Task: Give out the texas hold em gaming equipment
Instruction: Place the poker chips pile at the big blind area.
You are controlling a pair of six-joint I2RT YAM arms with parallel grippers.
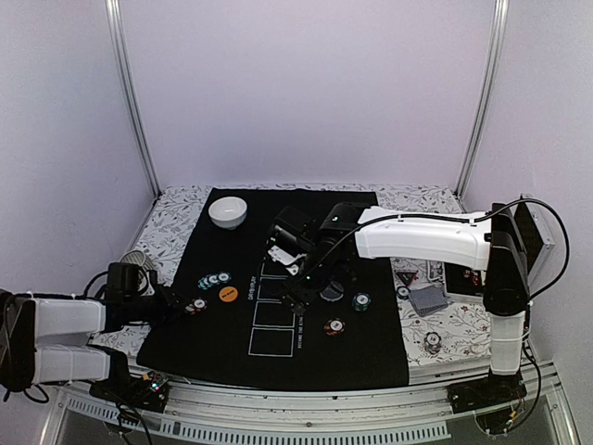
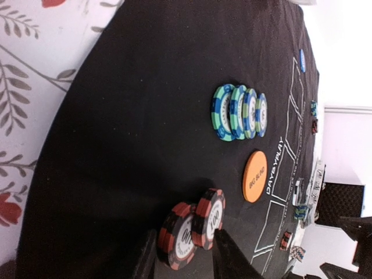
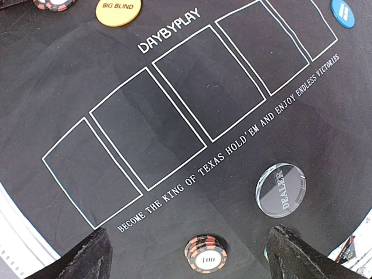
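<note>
- Red chip stacks (image 2: 193,228), two side by side, sit on the black mat (image 1: 232,343) at its left edge, just ahead of the left tool (image 2: 183,245).
- Left tool: fingers (image 2: 235,258) apart, tips on either side of the nearer red stack. Can't tell whether they touch it. No clamp visible.
- Teal chip stacks (image 2: 239,112), four in a row, sit farther in on the mat, apart from the red ones.
- Orange Big Blind disc (image 2: 254,176) lies flat between the teal row and the red pair, next to the DAYBYPLAY print.
- Blue disc (image 3: 343,13) is at the far end of the five white rectangles.
- Dealer disc (image 3: 281,189) lies flat just past the Texas Hold'em text line.
- Red-black 100 stack (image 3: 205,254) is near the Dealer disc but apart from it, and sits below the gap in the right tool (image 3: 187,235).
- Right tool: fingers wide apart, holding nothing, above the mat on the text side of the rectangles.
- Lone teal stack (image 1: 360,300) sits on the mat to the right of the right tool.
- Playing cards (image 1: 428,298), grey-blue backs, and the small triangle (image 1: 405,276) are off the mat on the right side of the counter (image 1: 176,209), with the triangle beyond the cards.
- White bowl (image 1: 227,211) is at the far-left corner of the mat.
</note>
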